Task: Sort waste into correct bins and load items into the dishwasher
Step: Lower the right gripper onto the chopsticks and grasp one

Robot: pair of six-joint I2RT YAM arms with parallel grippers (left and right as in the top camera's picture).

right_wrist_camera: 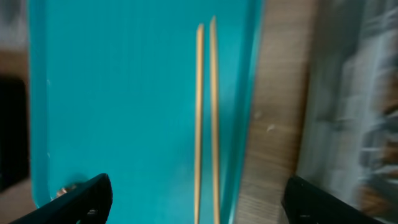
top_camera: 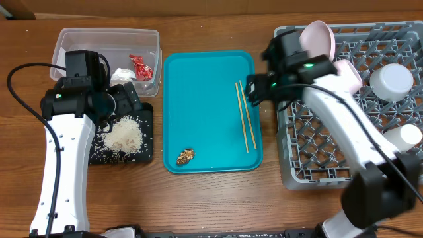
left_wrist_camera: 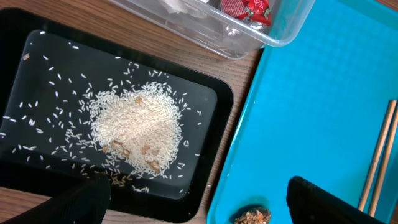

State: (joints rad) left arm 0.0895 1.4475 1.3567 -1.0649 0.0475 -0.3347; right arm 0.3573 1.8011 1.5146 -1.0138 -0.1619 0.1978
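- The clear tub point(top_camera: 66, 39) sat at the back left of the table. A crumpled red wrapper point(top_camera: 141, 65) and a white tissue wad point(top_camera: 123, 74) lay inside it, near its right end.
- The black tray point(top_camera: 149, 135) sat just in front of the tub, with a thin strip of table between them. The white rice point(top_camera: 124, 137) lay in it, in a pile in the middle with loose grains spread all around.
- The left gripper point(left_wrist_camera: 199, 202) hung over the black tray. Its two fingers stood wide apart and held nothing.
- The teal tray point(top_camera: 205, 99) lay in the middle of the table, just beside the black tray.
- The small brown food scrap point(top_camera: 186, 156) lay on the teal tray near its front left corner.
- The two chopsticks point(top_camera: 246, 116) lay side by side on the teal tray, close to its right edge and running from back to front.
- The right gripper point(right_wrist_camera: 199, 202) hung over the right side of the teal tray, above the chopsticks. Its fingers were wide apart with nothing between them. Its own camera picture was blurry.
- The grey dish rack point(top_camera: 317, 152) sat at the far right.
- A pink plate point(top_camera: 317, 39) stood on its edge at the back left of the rack. Another pale pink dish point(top_camera: 350, 73) sat just beside it, partly hidden by the arm.
- A round white bowl point(top_camera: 391, 80) sat at the right of the rack, and a smaller white cup point(top_camera: 404, 135) sat nearer the front. I could not tell which way up they were.
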